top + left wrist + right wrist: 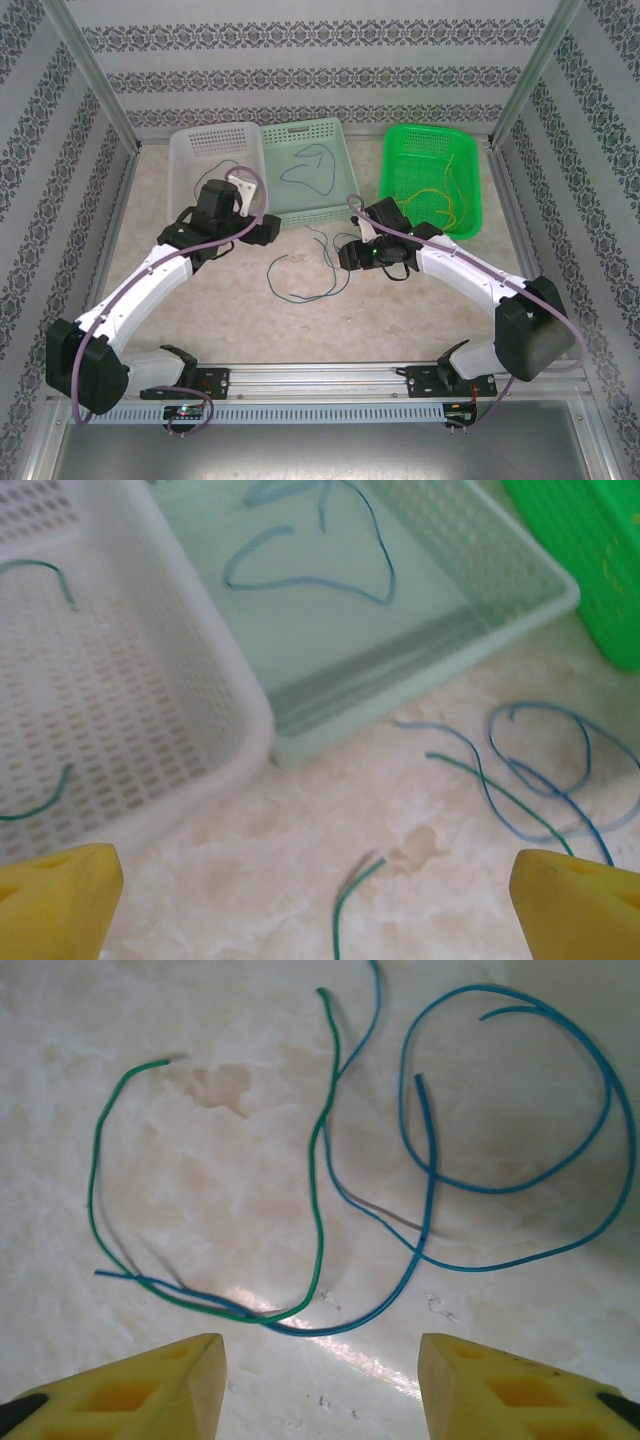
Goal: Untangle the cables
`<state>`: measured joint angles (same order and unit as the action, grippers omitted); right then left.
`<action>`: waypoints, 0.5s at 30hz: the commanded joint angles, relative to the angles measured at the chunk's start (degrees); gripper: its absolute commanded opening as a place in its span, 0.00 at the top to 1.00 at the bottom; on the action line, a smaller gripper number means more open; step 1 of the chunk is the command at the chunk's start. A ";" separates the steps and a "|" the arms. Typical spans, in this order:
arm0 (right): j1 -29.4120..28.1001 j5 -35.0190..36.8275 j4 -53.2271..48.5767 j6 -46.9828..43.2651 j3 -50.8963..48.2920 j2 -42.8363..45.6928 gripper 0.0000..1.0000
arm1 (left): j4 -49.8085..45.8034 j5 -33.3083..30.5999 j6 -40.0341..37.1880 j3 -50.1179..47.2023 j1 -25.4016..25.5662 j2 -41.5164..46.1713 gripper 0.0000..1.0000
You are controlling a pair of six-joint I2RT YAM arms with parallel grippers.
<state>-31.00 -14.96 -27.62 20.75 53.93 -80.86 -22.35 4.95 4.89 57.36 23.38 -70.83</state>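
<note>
Two pincers, both released, with nothing between their yellow fingers. The right pincer (pixel 322 1385) hangs low over the desk (pixel 180 1020), jaws spread, just short of the loose tangle. Directly ahead of it a green cable (pixel 316 1180) bends in a long U. One of its ends lies near a brownish patch in the marbled top. Close to the fingertips it crosses a darker blue cable (pixel 431 1170); which of the two lies on top I cannot tell. Lighter blue cable loops (pixel 520 1263) curl wide to the right and cross the darker one in several places.

The left pincer (pixel 318 910) hovers with its jaws gaping wide over the desk. One end of the green cable lies just ahead of it, and the tangle is off to its right.

Beyond stand three baskets along the far side. A white basket (pixel 190 150) holds a thin dark green strand (pixel 45 572). A mint basket (pixel 340 135) pressed against it has a teal-blue strand (pixel 300 580) curled on its floor. A bright green basket (pixel 400 160), set apart to the right, contains yellow cables (pixel 448 195).
</note>
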 commanded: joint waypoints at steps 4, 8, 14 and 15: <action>2.83 5.42 0.36 4.30 -1.01 0.63 0.40 | -6.60 2.37 -8.31 -0.35 10.43 -2.22 0.00; 4.62 5.68 1.75 5.68 -2.59 2.93 0.39 | -7.73 2.56 -7.80 1.84 16.96 -9.43 0.05; 5.72 8.13 1.17 7.18 -5.26 7.05 0.35 | -6.11 7.00 2.46 6.58 20.77 -20.58 0.17; 6.00 8.51 1.29 7.53 -6.03 7.97 0.35 | -5.75 7.06 3.95 6.71 21.13 -21.80 0.17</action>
<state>-25.61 -9.02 -26.41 26.46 49.60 -75.57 -27.46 9.82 3.09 62.08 43.53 -90.91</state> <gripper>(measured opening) 0.652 0.832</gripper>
